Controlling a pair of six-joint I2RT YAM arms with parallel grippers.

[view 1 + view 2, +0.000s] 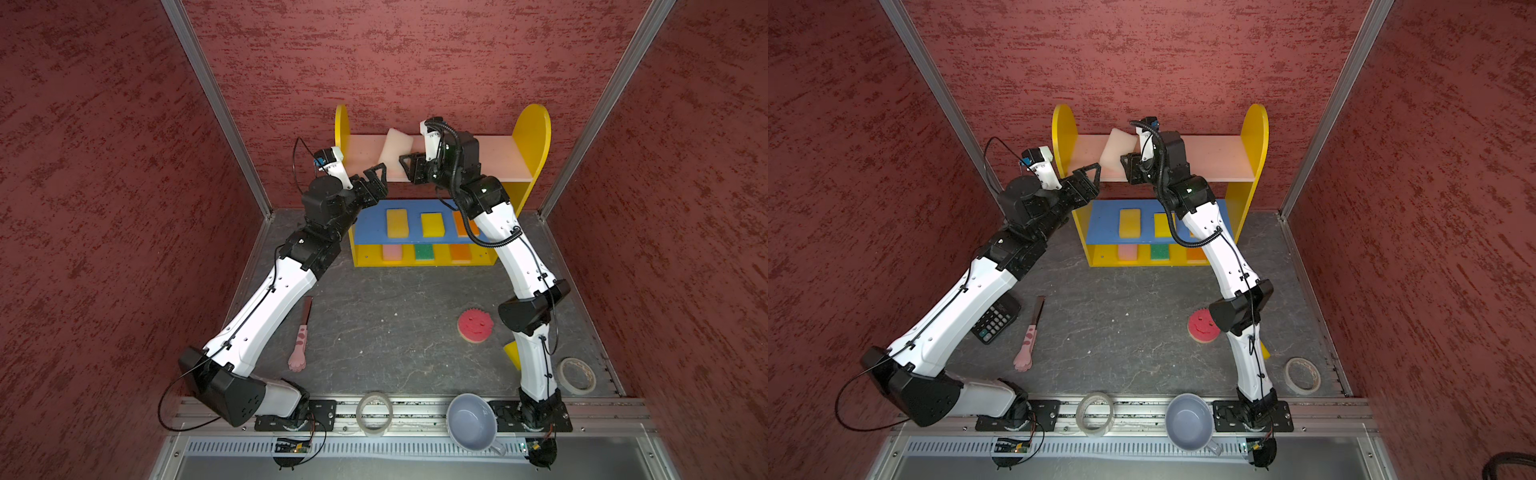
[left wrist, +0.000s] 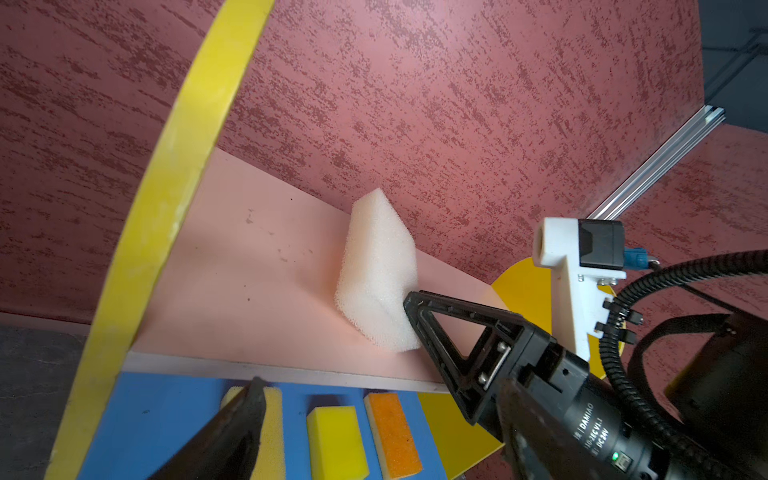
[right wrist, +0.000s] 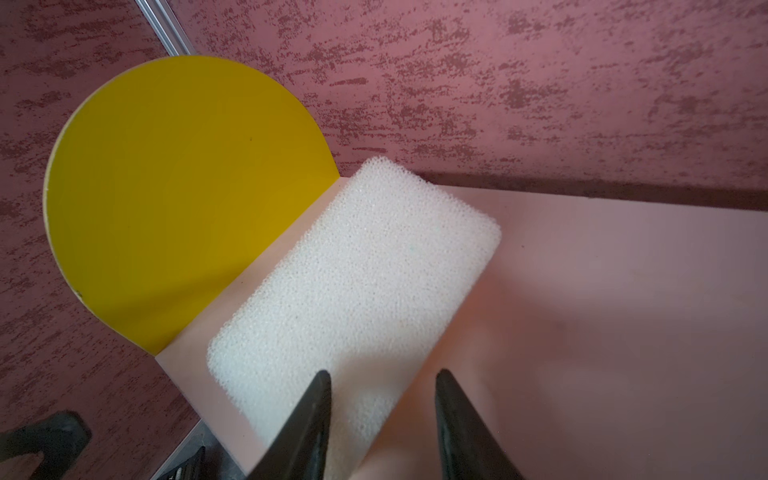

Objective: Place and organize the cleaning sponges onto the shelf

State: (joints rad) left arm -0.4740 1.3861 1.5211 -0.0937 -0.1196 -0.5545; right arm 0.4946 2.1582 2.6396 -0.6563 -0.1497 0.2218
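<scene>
Left claw [image 1: 380,180]: your left one, fingers spread wide with nothing in it. It sits at the front edge of the shelf [image 1: 534,137] top board [image 1: 494,156], at the left end.
White sponge [image 2: 378,274]: just right of the left claw, between both claws. It's on the top board, up on edge and tilted, with its near end at the right claw's tips.
Right claw [image 3: 382,376]: fingers partway apart, no squeeze on anything. The white sponge's end shows between the tips; can't tell if they touch it.
Blue board [image 1: 374,228]: below both claws. Row of yellow sponge [image 1: 397,223], second yellow sponge [image 1: 432,224] and orange sponge [image 1: 458,222], the last half hidden by your right arm [image 1: 505,241].
Base [image 1: 365,257]: lower again, toward you. Row of pink sponge [image 1: 392,252], green sponge [image 1: 424,252] and second orange sponge [image 1: 460,252].
Smiley sponge [image 1: 475,325]: flat on the table [image 1: 395,332], well back from the right claw, by that arm's elbow.
</scene>
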